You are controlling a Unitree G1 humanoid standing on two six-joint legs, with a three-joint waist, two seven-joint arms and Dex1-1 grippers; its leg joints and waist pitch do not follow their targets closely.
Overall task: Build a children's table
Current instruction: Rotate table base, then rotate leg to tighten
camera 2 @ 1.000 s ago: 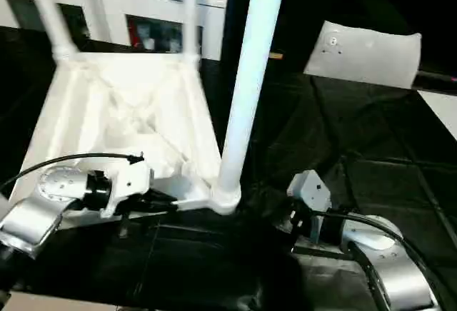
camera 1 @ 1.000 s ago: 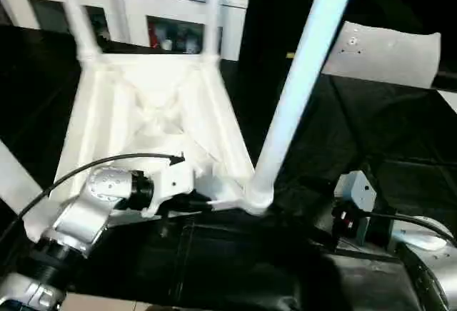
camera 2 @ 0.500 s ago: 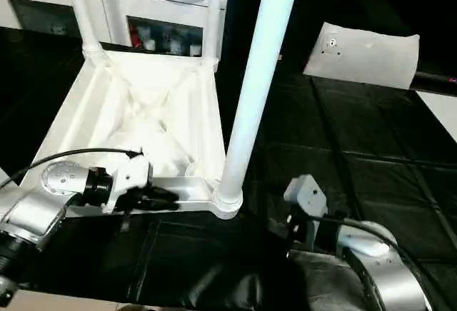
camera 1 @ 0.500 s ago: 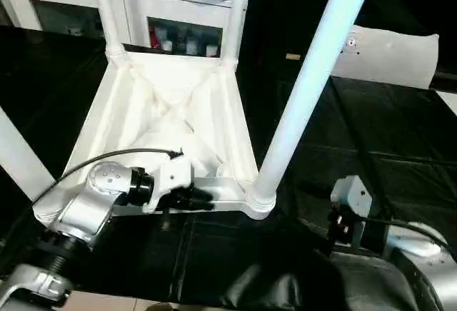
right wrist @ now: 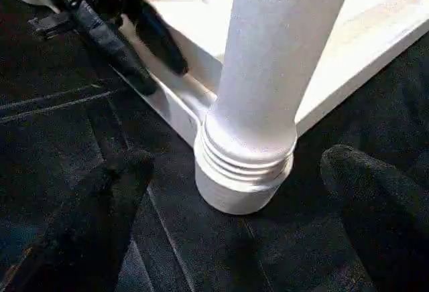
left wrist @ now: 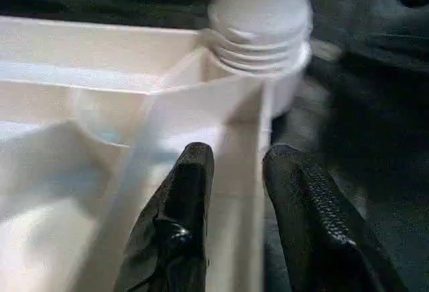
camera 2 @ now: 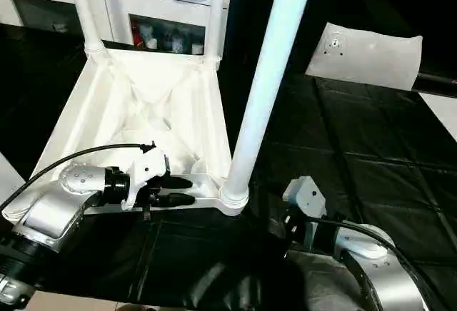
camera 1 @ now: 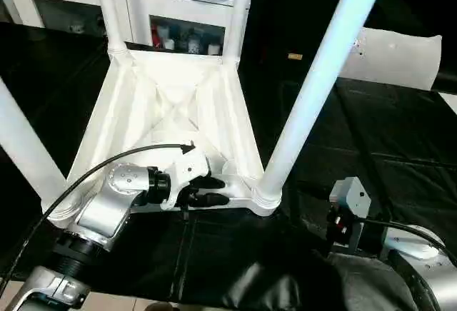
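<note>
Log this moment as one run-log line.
tabletop upside down, four legs up | left gripper fingers astride near rim beside leg | right gripper open, apart from that leg

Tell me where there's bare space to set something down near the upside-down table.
Free: the black cloth farther back, to the right of the tabletop. Crowded: the tabletop's near rim, straddled by the left gripper, and the corner socket, flanked by the right gripper.

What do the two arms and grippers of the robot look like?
Both forearms are silver, rounded metal. The left arm has a white wrist block, and a black cable arcs over it. The left gripper has two black fingers, one with a ribbed pad. The right arm carries a pale boxy module and a black cable.
</note>
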